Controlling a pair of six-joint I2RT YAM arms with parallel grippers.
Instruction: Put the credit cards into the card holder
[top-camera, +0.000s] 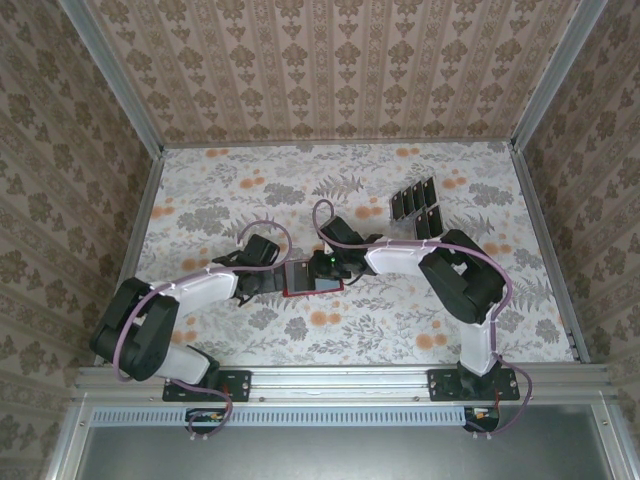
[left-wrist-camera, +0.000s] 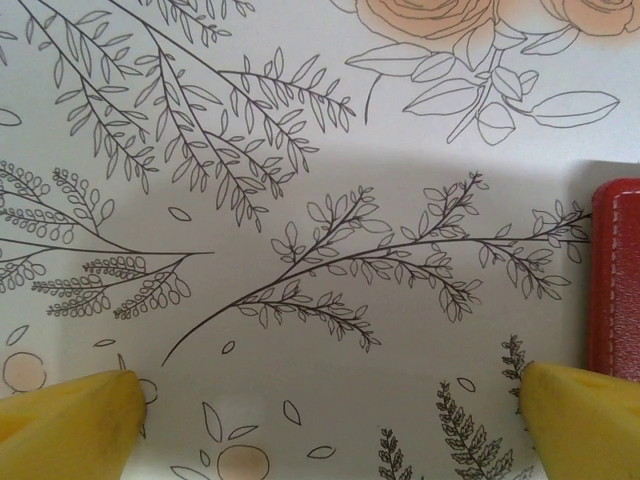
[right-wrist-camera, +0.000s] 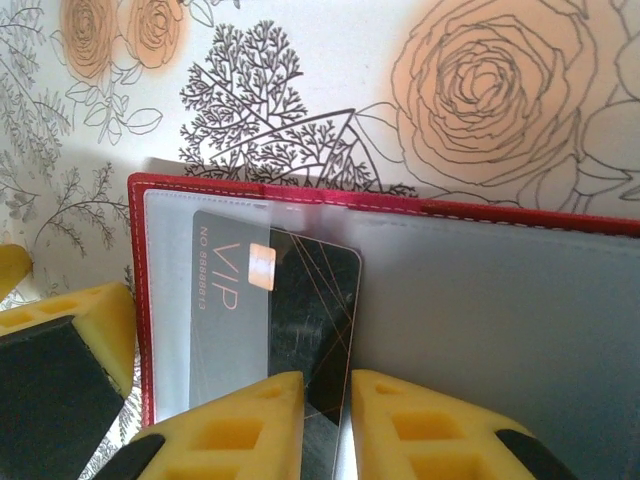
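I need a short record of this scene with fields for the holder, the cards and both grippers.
card holder: red, lying open, clear pocket inside
black card: marked VIP, partly under the clear pocket
right gripper: fingers closing at the black card's edge
left gripper: open, empty, beside the holder's edge
other cards: grouped farther back, on the right

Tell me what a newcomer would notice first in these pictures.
The open red card holder at the middle of the table, with a black VIP card partly tucked under its clear pocket and the right end effector closing at the card's edge. Next, the other black cards lined up toward the far right, and the left end effector open wide beside the holder's edge.
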